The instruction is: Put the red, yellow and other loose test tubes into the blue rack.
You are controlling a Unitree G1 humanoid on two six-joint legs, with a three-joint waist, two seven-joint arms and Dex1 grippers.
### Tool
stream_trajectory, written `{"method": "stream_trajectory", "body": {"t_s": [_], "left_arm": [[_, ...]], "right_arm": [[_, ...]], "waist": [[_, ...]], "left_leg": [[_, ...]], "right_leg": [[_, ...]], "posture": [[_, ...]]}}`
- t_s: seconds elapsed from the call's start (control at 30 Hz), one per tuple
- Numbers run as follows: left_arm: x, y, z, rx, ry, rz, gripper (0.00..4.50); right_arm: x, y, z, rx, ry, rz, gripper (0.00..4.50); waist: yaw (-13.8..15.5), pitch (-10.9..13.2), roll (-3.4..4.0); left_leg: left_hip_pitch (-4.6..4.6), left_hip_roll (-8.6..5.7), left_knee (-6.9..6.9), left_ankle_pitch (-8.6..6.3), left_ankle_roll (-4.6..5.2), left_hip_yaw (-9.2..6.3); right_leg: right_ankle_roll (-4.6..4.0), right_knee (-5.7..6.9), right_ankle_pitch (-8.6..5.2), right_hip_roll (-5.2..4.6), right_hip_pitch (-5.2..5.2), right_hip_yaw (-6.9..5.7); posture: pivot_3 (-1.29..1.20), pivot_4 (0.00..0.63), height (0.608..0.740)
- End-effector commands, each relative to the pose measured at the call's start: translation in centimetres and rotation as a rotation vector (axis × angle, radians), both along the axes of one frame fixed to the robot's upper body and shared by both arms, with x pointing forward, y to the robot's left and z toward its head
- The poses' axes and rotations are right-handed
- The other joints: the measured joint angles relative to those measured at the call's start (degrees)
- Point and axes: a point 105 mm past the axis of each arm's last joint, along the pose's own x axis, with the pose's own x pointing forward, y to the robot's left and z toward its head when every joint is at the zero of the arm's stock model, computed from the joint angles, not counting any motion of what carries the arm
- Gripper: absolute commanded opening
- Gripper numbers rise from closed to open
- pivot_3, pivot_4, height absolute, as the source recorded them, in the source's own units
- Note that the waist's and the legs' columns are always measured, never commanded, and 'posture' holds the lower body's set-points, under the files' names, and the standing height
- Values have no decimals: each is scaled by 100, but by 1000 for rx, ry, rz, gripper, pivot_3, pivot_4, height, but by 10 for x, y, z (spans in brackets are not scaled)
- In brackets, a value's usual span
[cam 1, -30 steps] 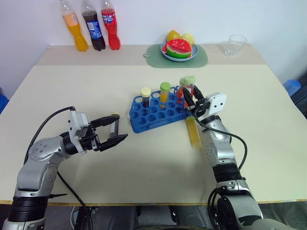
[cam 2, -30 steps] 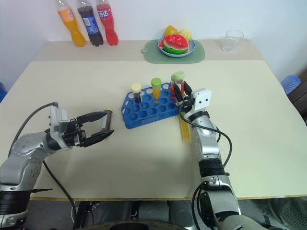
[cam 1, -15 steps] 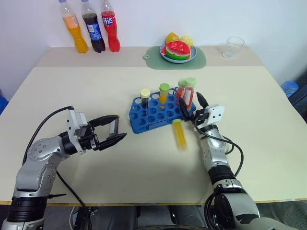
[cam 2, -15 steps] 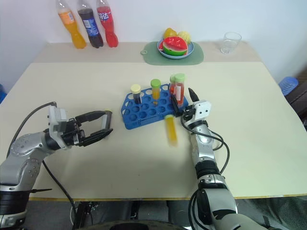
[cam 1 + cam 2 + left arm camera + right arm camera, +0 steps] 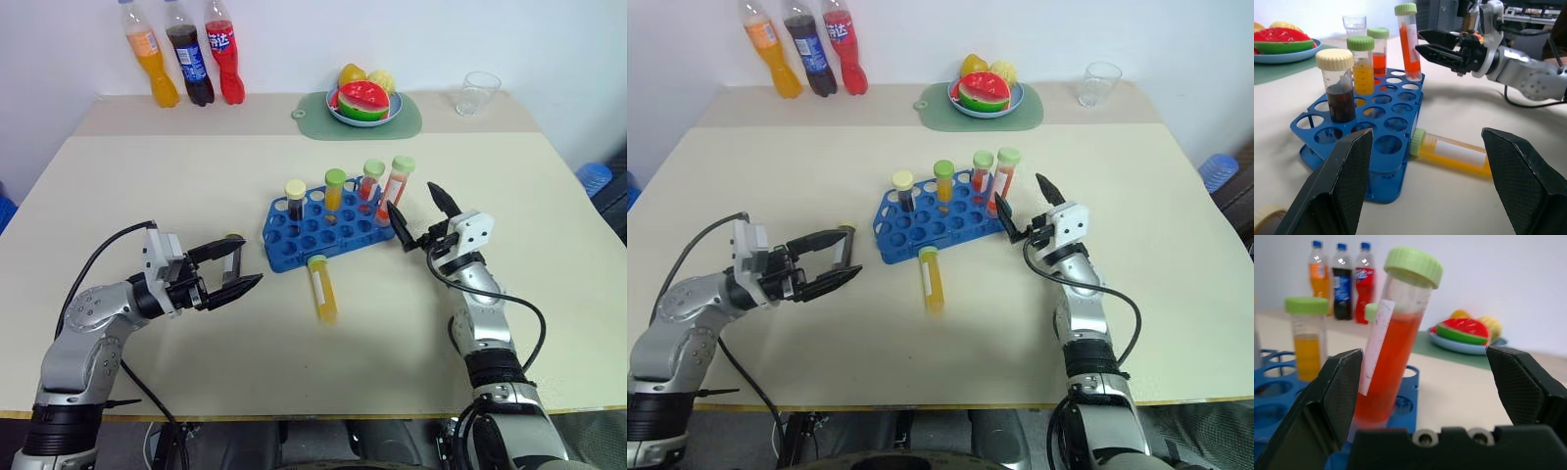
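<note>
Broad tabletop (image 5: pixel 147 176), wide bare margins on all sides, edges well away. Blue rack (image 5: pixel 313 235) mid-table, now holding four tubes; red tube (image 5: pixel 396 186) leaning at its right end. Right hand (image 5: pixel 421 217) just released, fingers spread, backed off beside the rack. Yellow tube (image 5: pixel 321 289), rolled leftward, lies loose just in front. Left hand (image 5: pixel 233 277) spread, empty, nearby.

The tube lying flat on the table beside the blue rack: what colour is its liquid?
Yellow. The lying tube shows it best in the left wrist view.
</note>
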Motion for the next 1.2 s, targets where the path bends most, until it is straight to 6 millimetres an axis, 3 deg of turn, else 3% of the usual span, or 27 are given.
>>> {"method": "stream_trajectory", "body": {"t_s": [0.03,0.27,0.53,0.63,0.8,0.83,1.2], "left_arm": [[1,-1,4,-6,-20,-8,3661],[1,-2,1,-12,-15,-14,3661],[-1,-1,1,-12,-17,-5,3661],[-3,0,2,-9,-17,5,3661],[-6,1,3,-7,-16,14,3661],[-6,1,3,-7,-16,15,3661],[-6,-3,7,-9,-15,22,3661]], "right_arm": [[-7,9,18,4,66,91,4434],[-4,7,43,68,224,182,4434],[17,0,44,38,305,183,4434],[22,-1,44,24,307,185,3571],[22,1,45,5,298,199,1090],[22,1,45,0,293,201,818],[6,6,29,-68,214,176,776]], "waist": [[4,0,1],[6,0,0],[13,0,0],[10,0,0],[11,0,0],[12,0,-1],[32,0,-1]], "left_leg": [[-7,0,2,0,0,-1],[-42,-2,10,0,0,-2],[-47,-4,9,0,0,-1],[-48,-4,9,0,0,0],[-47,-3,9,0,0,-1],[-47,-3,9,0,0,0],[-48,-4,9,0,0,-1]], "right_leg": [[0,-1,0,-1,-5,0],[2,-4,1,-8,-34,-2],[2,-8,1,-6,-35,-4],[2,-7,1,-7,-36,-4],[3,-7,1,-6,-37,-4],[3,-7,1,-6,-36,-4],[3,-7,2,-8,-36,-5]], "posture": [[0,150,740],[0,150,740],[0,150,740],[0,150,740],[0,150,740],[0,150,740],[0,150,740]]}}
